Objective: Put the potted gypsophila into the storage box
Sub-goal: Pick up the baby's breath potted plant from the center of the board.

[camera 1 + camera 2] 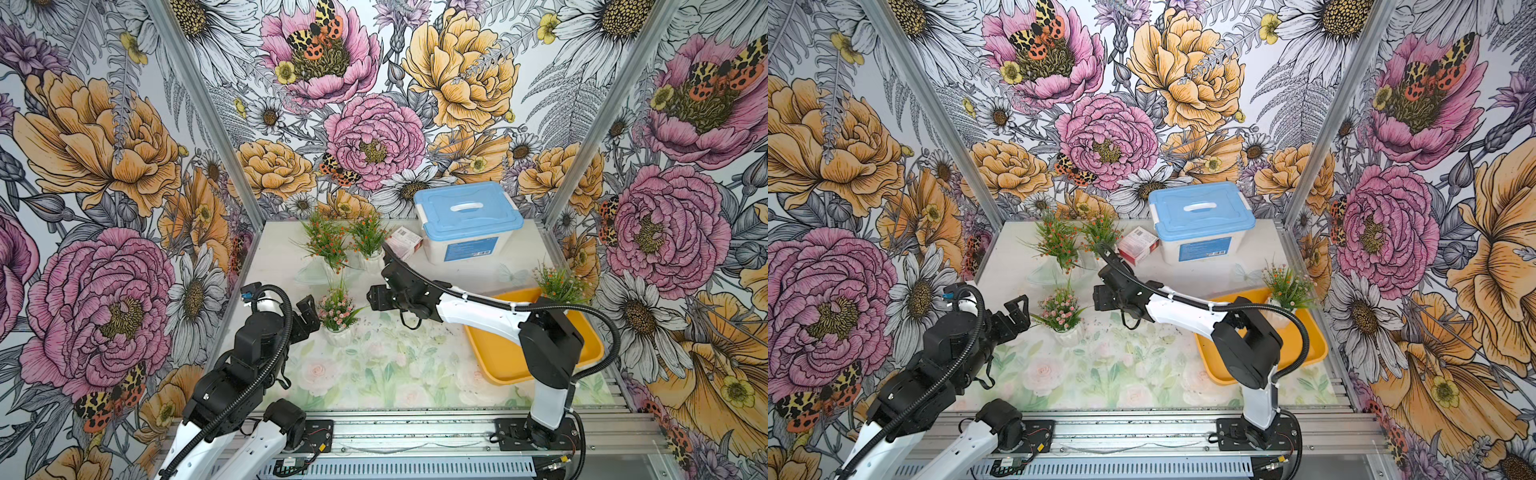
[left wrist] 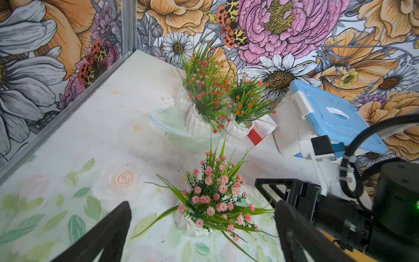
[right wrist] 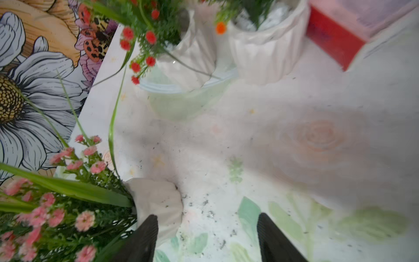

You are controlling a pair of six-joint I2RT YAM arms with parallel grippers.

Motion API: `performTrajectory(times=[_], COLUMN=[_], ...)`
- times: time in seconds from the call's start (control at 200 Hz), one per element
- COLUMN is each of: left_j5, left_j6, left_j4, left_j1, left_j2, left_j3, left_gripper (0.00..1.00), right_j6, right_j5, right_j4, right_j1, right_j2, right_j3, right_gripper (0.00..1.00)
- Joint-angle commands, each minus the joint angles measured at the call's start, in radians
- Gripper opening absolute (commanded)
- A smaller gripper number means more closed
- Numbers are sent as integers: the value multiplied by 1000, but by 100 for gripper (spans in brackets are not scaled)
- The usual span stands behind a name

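A potted gypsophila with pink blossoms (image 1: 337,316) (image 1: 1061,313) stands mid-table between my two grippers. The left gripper (image 1: 309,316) (image 2: 203,205) is open wide, with this pot just ahead of its gap. To the pot's right, the right gripper (image 1: 370,298) (image 3: 207,216) is open and empty; one fingertip (image 3: 149,226) sits close beside the white pot (image 3: 156,202). Two red-blossomed pots (image 1: 326,245) (image 1: 368,239) stand at the back. Another pot (image 1: 561,284) sits in the far corner of the yellow storage box (image 1: 498,357) (image 1: 1304,345) on the right.
A pale green bowl (image 2: 163,122) is printed on the mat by the back left pot. A white box with a blue lid (image 1: 467,216) and a small red-and-white carton (image 1: 403,241) stand at the back. Dark crumbs (image 1: 395,328) speckle the floral mat. Patterned walls close in three sides.
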Motion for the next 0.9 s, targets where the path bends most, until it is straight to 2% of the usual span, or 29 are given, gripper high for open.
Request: performTrajectory(times=[0.0,0.28,0.61,0.895], left_j5=[49,79,81,48], left_j6=[-22,-13,-7,50], left_j4=[-32,-60,-101,-101], left_j1=[25,50,53,54], left_j2=[-23,-72,-103,-90], left_j3=[-10,-10,-10,20], left_gripper=[99,99,99,99], right_j6=[12,10,28,28], right_j5=[-12,-21,7,142], right_j4=[16,15,12,-42], right_j1=[17,63,132,174], right_j2=[51,144,185,215], right_j3=[58,133,152,164], right_gripper=[68,61,54,43])
